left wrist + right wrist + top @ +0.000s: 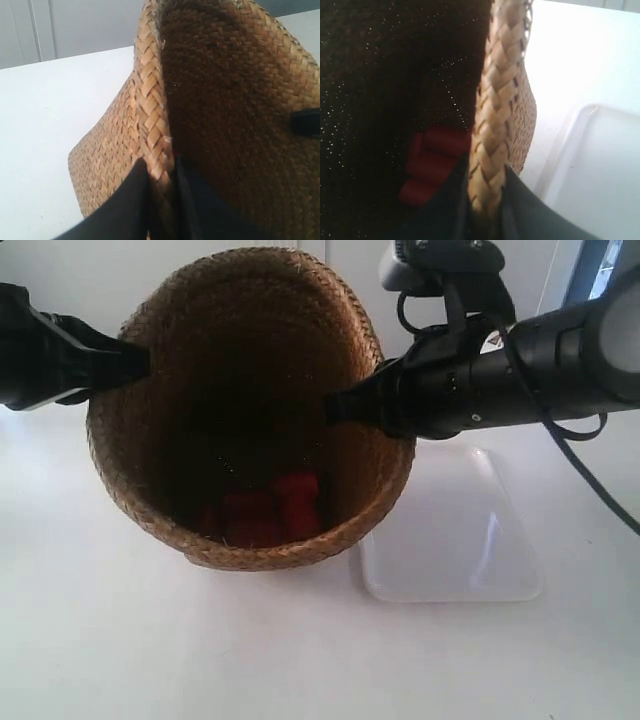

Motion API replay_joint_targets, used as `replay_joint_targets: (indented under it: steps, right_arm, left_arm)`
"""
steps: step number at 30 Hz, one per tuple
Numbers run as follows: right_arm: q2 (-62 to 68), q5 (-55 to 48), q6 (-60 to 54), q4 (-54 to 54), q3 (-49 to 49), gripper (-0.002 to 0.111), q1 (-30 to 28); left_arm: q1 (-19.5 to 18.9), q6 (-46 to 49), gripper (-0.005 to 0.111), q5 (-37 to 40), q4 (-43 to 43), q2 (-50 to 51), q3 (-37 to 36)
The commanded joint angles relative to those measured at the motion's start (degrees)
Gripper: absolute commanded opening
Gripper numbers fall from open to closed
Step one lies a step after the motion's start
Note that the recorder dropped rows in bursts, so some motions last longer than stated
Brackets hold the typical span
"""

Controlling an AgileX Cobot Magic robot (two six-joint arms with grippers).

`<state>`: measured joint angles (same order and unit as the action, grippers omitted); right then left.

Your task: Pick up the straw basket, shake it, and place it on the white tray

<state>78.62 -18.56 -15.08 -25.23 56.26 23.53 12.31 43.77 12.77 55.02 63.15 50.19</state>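
Both left pincer point(159, 174) and right pincer point(486, 172) tight on braided-rimmed brown straw basket point(250, 350)

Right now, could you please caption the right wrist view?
Right gripper clamps the straw basket by its rim; red pieces inside, white tray beside.

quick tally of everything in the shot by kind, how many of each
straw basket: 1
white tray: 1
red pieces inside the basket: 3 visible, more may be hidden in the dark
end effector: 1, the right end effector, clamped on the basket rim
total: 6 counted
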Motion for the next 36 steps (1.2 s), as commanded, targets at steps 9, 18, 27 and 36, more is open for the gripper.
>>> replay_joint_targets:
  steps: [9, 18, 27, 36]
  right_arm:
    - [-10.21, -8.03, -4.71, -1.98, 8.79, 0.0, 2.72]
    - [-1.87, -0.21, 0.34, -0.02, 0.55, 0.0, 2.72]
    - [-3.03, -1.03, 0.34, 1.25, 1.28, 0.0, 3.06]
    - [-0.53, -2.91, 1.61, 1.25, 1.03, 0.0, 3.06]
  left_arm:
    - [1.85, 5.11, 0.0, 13.87, 5.38, -7.36, 9.85]
    - [2.24, 0.02, 0.0, 3.43, 0.56, -2.13, 0.25]
    - [2.13, -0.23, 0.0, 2.49, 0.71, -3.39, 0.59]
    - [2.13, -0.43, 0.0, 2.53, 0.21, -3.75, 0.59]
